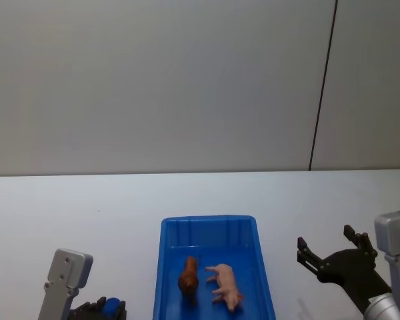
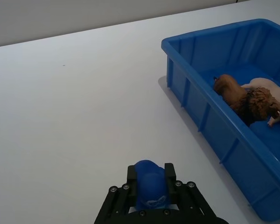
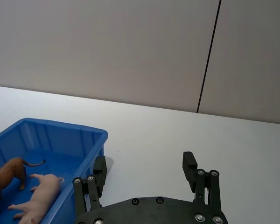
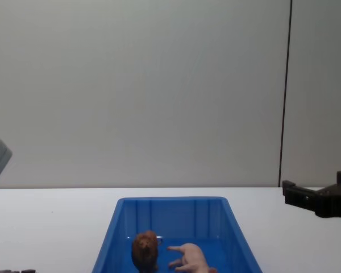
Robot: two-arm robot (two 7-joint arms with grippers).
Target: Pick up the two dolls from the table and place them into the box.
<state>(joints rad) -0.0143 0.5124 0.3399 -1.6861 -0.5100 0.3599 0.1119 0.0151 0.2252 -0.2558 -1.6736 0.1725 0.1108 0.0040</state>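
Both dolls lie inside your bright blue plastic box (image 1: 173, 230): the reddish-brown lion figure (image 1: 188, 279) beside the pale pink pig figure (image 1: 227, 286). They look light, rigid and smooth; take hold across the torso. Right of the box, your right gripper (image 1: 330, 252) hangs wide open, empty. Left of the box, your left gripper (image 2: 150, 183) pinches a small blue object (image 2: 149, 184).

Lighting: bright, even, diffuse | Shadows: a soft, faint one is cast on the table (image 2: 84, 107) beside the box (image 2: 203, 114); another is seen under the right gripper (image 1: 333, 257) | Glare: mild sheen on the box rim | Focus: sharp throughout; gripper bodies at wrist-view edges slightly soft | Distortion: little noted.
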